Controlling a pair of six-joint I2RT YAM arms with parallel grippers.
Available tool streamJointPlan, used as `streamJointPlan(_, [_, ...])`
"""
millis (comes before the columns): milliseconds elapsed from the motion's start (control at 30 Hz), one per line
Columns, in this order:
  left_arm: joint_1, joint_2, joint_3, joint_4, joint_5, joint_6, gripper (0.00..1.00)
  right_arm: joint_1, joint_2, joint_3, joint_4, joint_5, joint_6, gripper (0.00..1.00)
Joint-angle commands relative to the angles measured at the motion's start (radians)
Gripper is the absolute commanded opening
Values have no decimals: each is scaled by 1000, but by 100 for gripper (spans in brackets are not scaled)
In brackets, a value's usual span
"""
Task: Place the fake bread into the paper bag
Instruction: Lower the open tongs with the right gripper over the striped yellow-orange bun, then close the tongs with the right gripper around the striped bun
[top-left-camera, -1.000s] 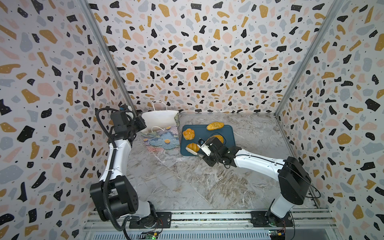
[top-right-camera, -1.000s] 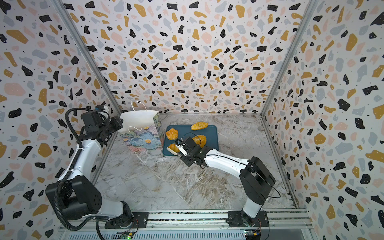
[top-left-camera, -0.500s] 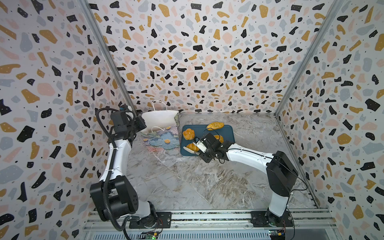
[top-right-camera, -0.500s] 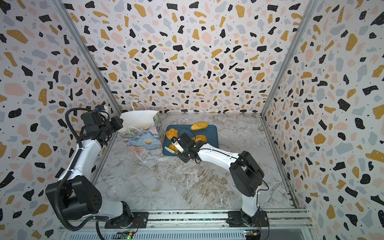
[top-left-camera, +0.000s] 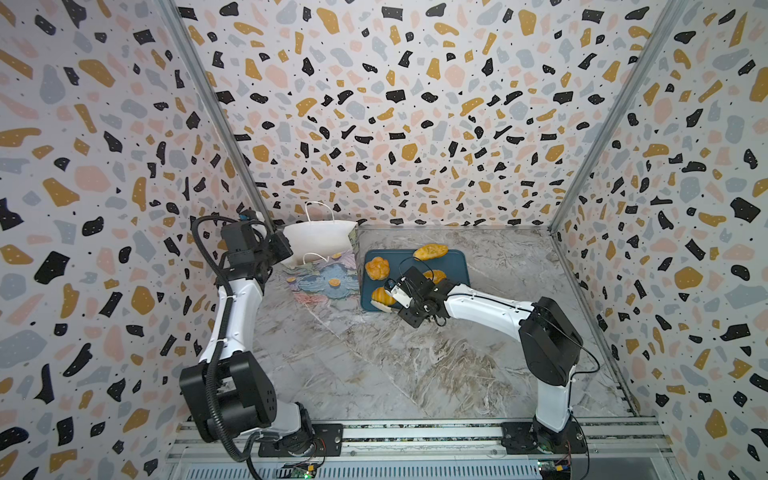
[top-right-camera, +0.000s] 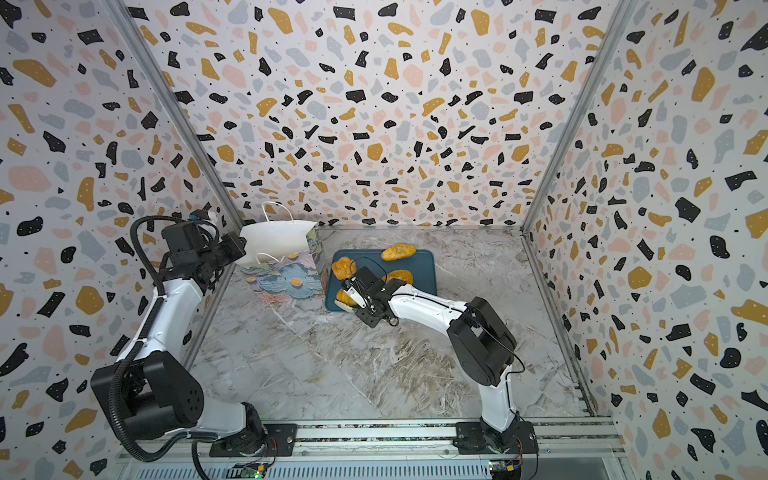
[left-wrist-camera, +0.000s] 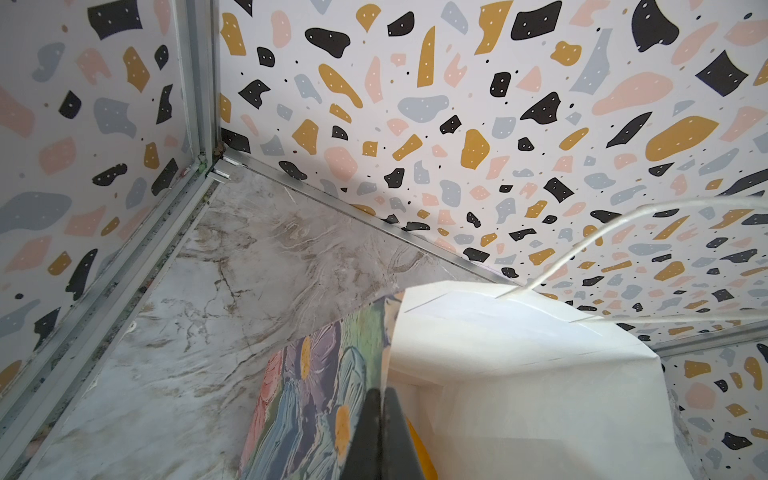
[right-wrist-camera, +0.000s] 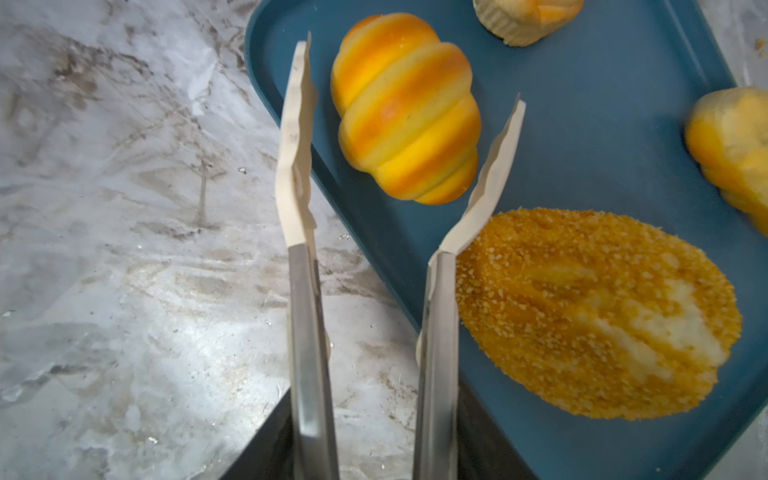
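Observation:
The paper bag (top-left-camera: 320, 241) stands at the back left, its white inside open to both top views. My left gripper (left-wrist-camera: 380, 415) is shut on the bag's rim (left-wrist-camera: 390, 353), one finger on each side of it. My right gripper (top-left-camera: 411, 293) is shut on a pair of metal tongs (right-wrist-camera: 303, 291). The tongs' white tips (right-wrist-camera: 494, 166) stand apart on either side of a ridged roll (right-wrist-camera: 407, 108) without pressing it. The fake bread on the tray also includes a seeded loaf (right-wrist-camera: 590, 316), a knotted roll (top-left-camera: 377, 268) and a long roll (top-left-camera: 430, 251).
The dark blue tray (top-left-camera: 455, 266) lies right of the bag (top-right-camera: 278, 245), with the ridged roll (top-left-camera: 382, 296) at its near left corner. The patterned walls close in behind and on both sides. A yellow sliver (left-wrist-camera: 419, 449) shows inside the bag.
My right arm has moved the tongs a little left along the tray, so that they straddle the ridged roll, and their tips have drawn slightly closer. The left arm and the bag have not moved.

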Motion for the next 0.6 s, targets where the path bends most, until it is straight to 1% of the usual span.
streamJointPlan(0, [2, -18, -5, 23, 2, 10, 0, -6, -9, 51, -19, 17, -16, 52])
streamJointPlan(200, [2, -17, -5, 22, 1, 9, 0, -6, 5, 70, -29, 24, -27, 48])
streamJointPlan(333, [2, -19, -6, 21, 0, 10, 0, -6, -2, 73, -28, 34, -26, 39])
streamJointPlan(567, [1, -19, -6, 22, -1, 13, 0, -6, -38, 48, 3, 14, -12, 30])
